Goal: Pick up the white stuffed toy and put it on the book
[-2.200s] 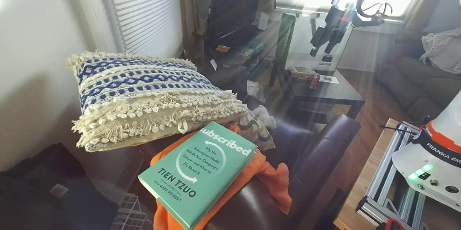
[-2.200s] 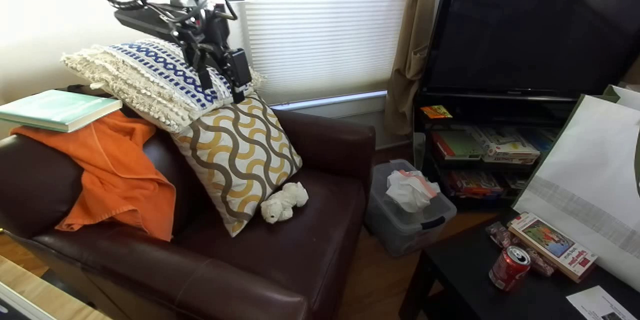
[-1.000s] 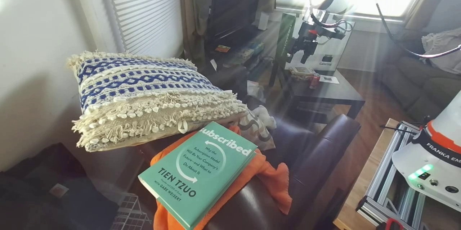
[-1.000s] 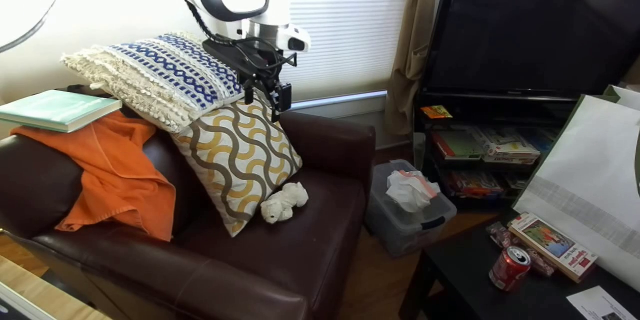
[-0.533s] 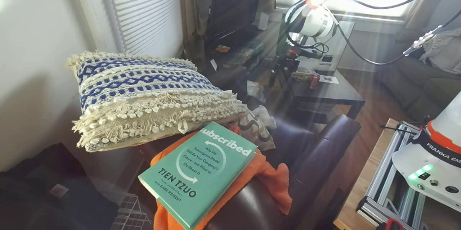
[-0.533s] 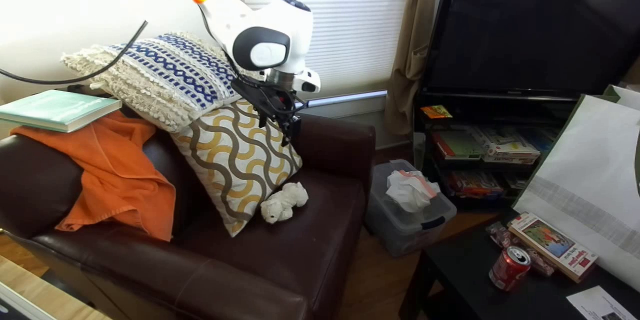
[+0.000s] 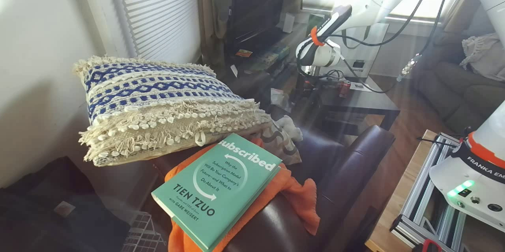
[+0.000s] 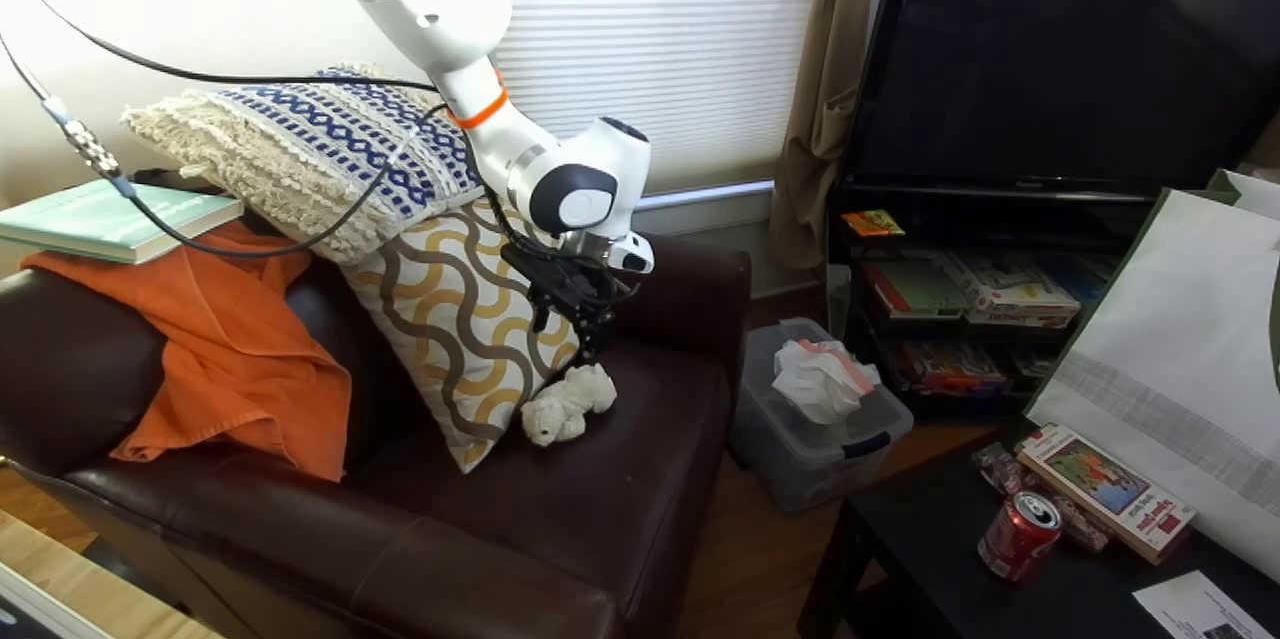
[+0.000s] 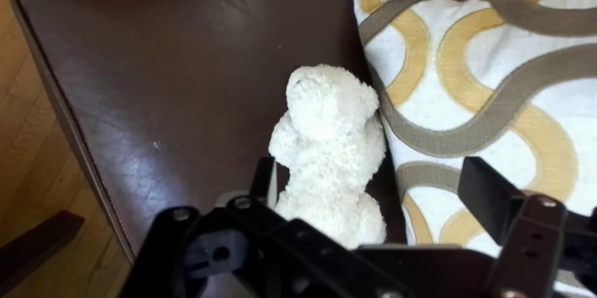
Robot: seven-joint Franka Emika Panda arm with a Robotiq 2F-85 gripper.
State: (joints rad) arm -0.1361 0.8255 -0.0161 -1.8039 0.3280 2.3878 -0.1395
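The white stuffed toy (image 9: 329, 149) lies on the dark brown seat, beside the lower edge of a patterned pillow. It also shows in both exterior views (image 8: 568, 407) (image 7: 291, 126). My gripper (image 9: 375, 183) is open and empty in the wrist view. The toy's body shows between the jaws, nearer the left finger, and the right finger is over the pillow. In an exterior view the gripper (image 8: 565, 334) is a little above and behind the toy. The teal-green book (image 7: 221, 189) lies on the orange cloth on the chair's back; it also shows in an exterior view (image 8: 120, 219).
The yellow-and-grey patterned pillow (image 9: 494, 121) leans right beside the toy. The fringed blue-and-cream pillow (image 8: 330, 149) rests above it. The orange cloth (image 8: 230, 349) drapes over the chair. A leather armrest (image 8: 700, 284) stands behind the gripper. A black arm cable hangs across the book's view.
The arm has come down and toward the toy, and the gripper has gone from above the pillows to just over the seat. The toy and book have not moved.
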